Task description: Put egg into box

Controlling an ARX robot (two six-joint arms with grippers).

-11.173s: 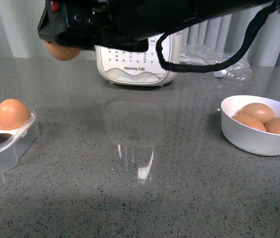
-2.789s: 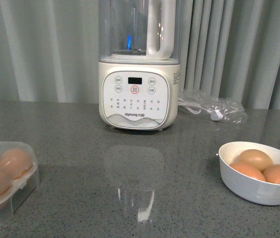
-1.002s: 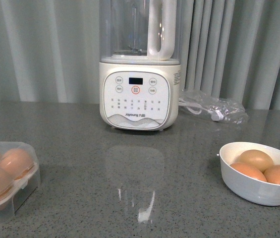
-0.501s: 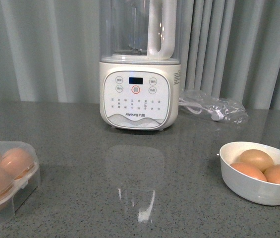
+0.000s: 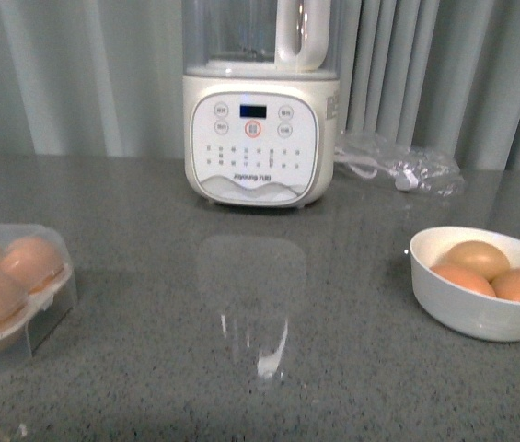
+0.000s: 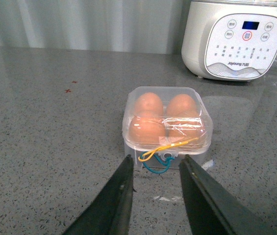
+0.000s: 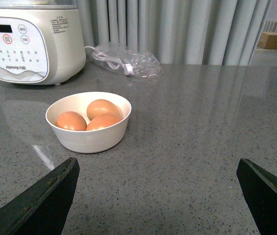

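Left gripper (image 6: 154, 188) spread, empty, just short of the box (image 6: 167, 126). Box lid now down; 11 s back it stood open with a cup free. The egg (image 6: 147, 131) lies inside with others. Task looks done. Right gripper (image 7: 158, 196) spread wide, bowl (image 7: 88, 122) ahead.
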